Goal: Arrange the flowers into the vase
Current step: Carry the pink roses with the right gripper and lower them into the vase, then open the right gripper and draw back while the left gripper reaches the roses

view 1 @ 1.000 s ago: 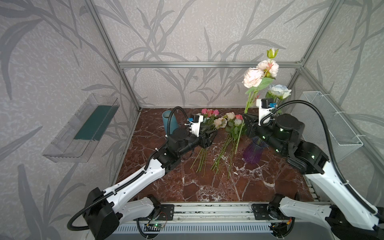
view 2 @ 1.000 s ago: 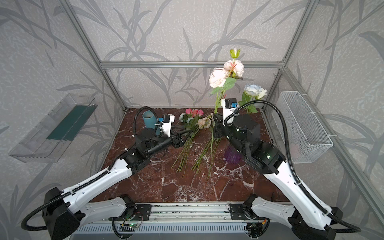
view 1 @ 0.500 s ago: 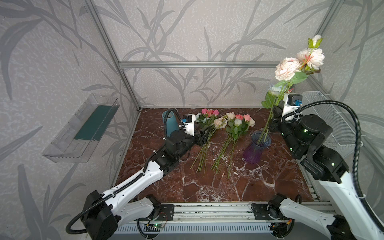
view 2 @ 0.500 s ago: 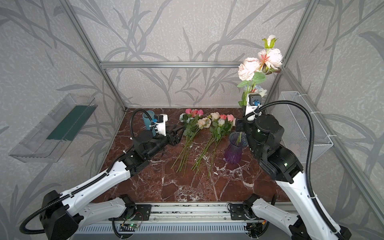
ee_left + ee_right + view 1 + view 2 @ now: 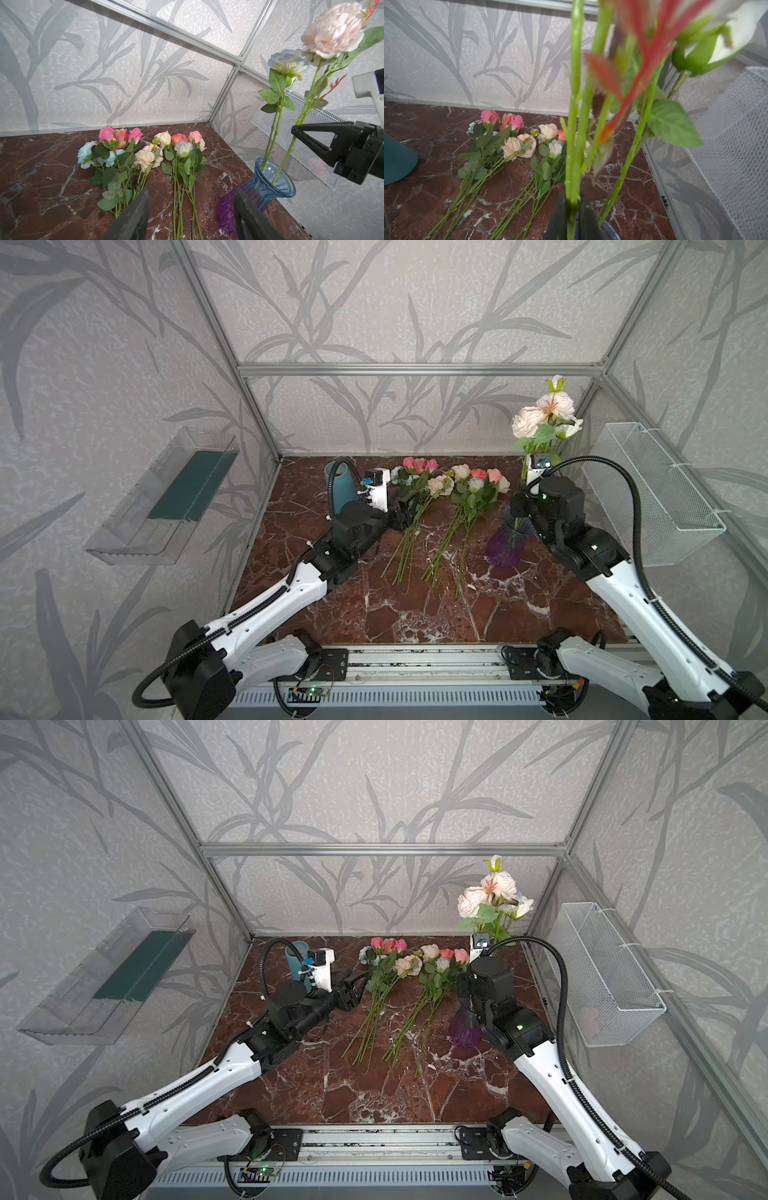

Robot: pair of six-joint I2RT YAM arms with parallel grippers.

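The vase (image 5: 508,545) (image 5: 464,1031) is purple glass with a blue flared rim (image 5: 276,182) and stands right of centre on the marble floor. My right gripper (image 5: 573,209) (image 5: 296,129) is shut on the green stem of a pale pink peony (image 5: 536,418) (image 5: 332,35), just above the vase mouth. The stem's lower end sits inside the rim. A pale blue rose (image 5: 287,62) stands in the vase too. Two bunches of flowers (image 5: 411,514) (image 5: 467,506) lie flat left of the vase. My left gripper (image 5: 191,192) (image 5: 405,510) is open, well above the table.
A teal cup (image 5: 340,489) stands at the back left, behind my left wrist. A white wire basket (image 5: 656,489) hangs on the right wall close to my right arm. A clear shelf (image 5: 166,497) is fixed to the left wall.
My right gripper carried the peony from above the lying bunches over to the right, then lowered it so the stem entered the vase. My left gripper drew back slightly, staying open.
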